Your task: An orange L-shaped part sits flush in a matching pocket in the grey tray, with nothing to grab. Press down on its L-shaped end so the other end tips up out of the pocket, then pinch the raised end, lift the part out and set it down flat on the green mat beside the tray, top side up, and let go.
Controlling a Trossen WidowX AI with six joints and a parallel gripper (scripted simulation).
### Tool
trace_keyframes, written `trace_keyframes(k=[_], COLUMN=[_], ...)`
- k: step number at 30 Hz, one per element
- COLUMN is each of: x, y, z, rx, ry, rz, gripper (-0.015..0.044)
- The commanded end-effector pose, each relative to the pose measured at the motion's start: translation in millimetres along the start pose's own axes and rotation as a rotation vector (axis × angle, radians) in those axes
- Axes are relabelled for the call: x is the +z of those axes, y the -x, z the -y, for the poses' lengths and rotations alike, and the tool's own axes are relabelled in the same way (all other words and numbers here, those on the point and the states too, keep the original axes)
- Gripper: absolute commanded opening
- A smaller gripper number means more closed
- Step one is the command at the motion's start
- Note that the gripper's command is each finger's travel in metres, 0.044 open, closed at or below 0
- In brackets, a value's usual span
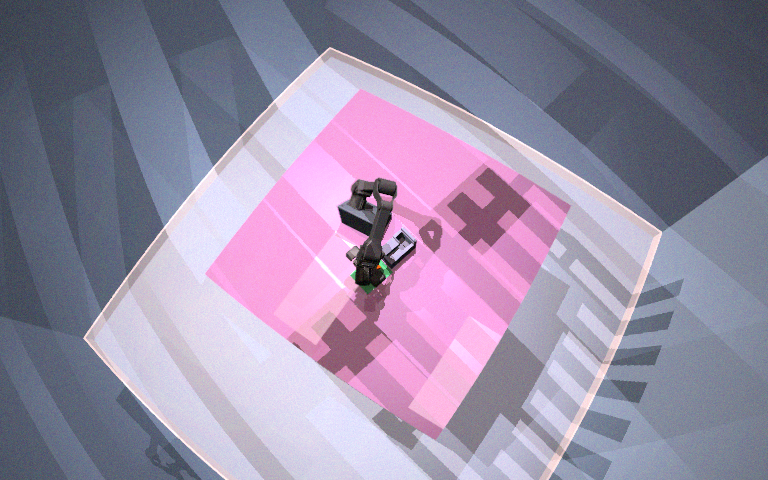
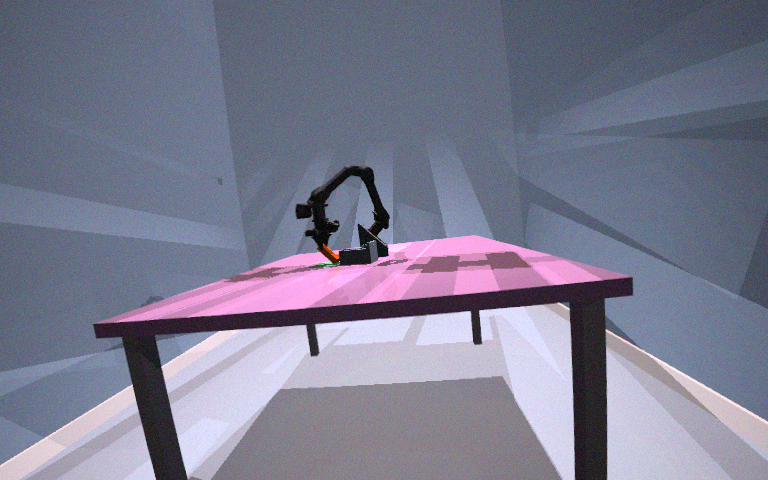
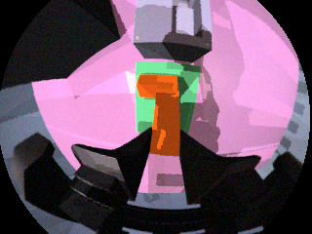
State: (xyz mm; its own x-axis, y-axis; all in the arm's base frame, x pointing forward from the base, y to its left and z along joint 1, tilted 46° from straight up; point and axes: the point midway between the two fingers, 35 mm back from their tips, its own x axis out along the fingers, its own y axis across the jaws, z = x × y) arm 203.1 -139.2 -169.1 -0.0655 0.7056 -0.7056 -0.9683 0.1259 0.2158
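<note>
Over the green mat [image 3: 189,85] beside the tray [image 3: 172,16], my tool [image 3: 163,156] grips the orange part [image 3: 166,117] by one end, slanting down, so I judge letting go now could flip it or leave it overhanging onto the counter [image 2: 453,277].
</note>
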Motion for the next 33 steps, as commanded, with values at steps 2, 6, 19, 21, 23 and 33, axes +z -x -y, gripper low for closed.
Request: trace_keyframes(k=[2, 6, 19, 21, 23, 33], x=[0, 0, 0, 0, 0, 0], y=[0, 0, 88, 88, 84, 84], z=[0, 0, 0, 0, 2, 2], rx=[0.000, 0.000, -0.003, -0.003, -0.013, -0.013], ry=[0.000, 0.000, -0.006, -0.006, -0.009, -0.009], rz=[0.000, 0.000, 0.001, 0.001, -0.001, -0.001], gripper=[0.0105, 0.0210, 0.0400, 0.0400, 0.0400, 0.0400])
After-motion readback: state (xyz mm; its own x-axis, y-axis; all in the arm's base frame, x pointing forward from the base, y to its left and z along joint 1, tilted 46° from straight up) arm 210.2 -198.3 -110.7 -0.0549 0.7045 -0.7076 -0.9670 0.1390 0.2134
